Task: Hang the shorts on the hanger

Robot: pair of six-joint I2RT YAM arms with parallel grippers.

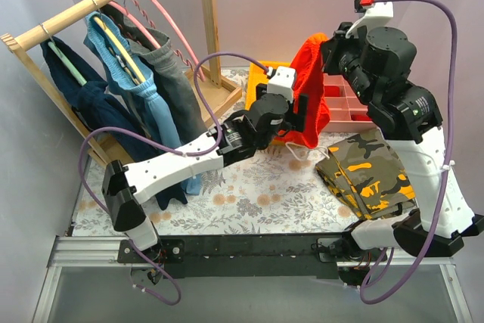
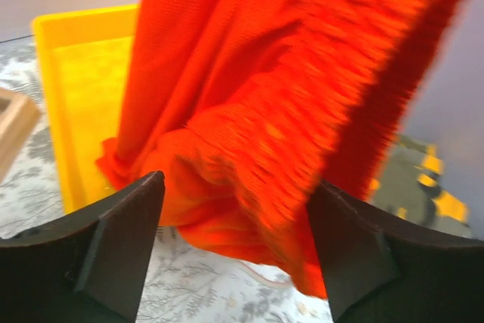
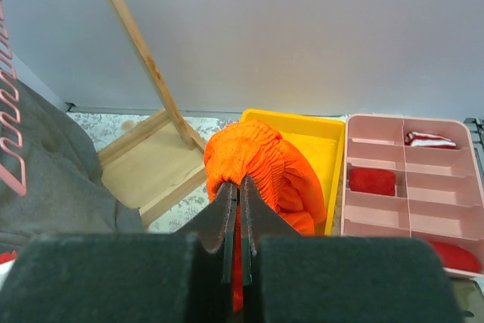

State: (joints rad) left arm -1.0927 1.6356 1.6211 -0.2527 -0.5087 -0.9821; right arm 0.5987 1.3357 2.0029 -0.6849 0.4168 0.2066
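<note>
On the left, a wooden rack [image 1: 91, 5] is carrying blue and grey garments [image 1: 147, 104], and the pink hanger [image 1: 179, 30] is hanging from its rail. The left arm is reaching across the floral surface [image 1: 249, 194] toward the centre. The left gripper [image 2: 236, 194] is closing its jaws, still wide apart, on the fabric of the shorts [image 1: 311, 73]. The shorts are hanging in the air at centre back, in front of a yellow tray [image 1: 257, 77], well apart from the hanger. The right gripper [image 3: 236, 187] is pinching the gathered waistband between nearly closed jaws. Further right, a pink compartment box [image 1: 344, 107] and a camouflage garment [image 1: 367, 172] are lying on the surface.
</note>
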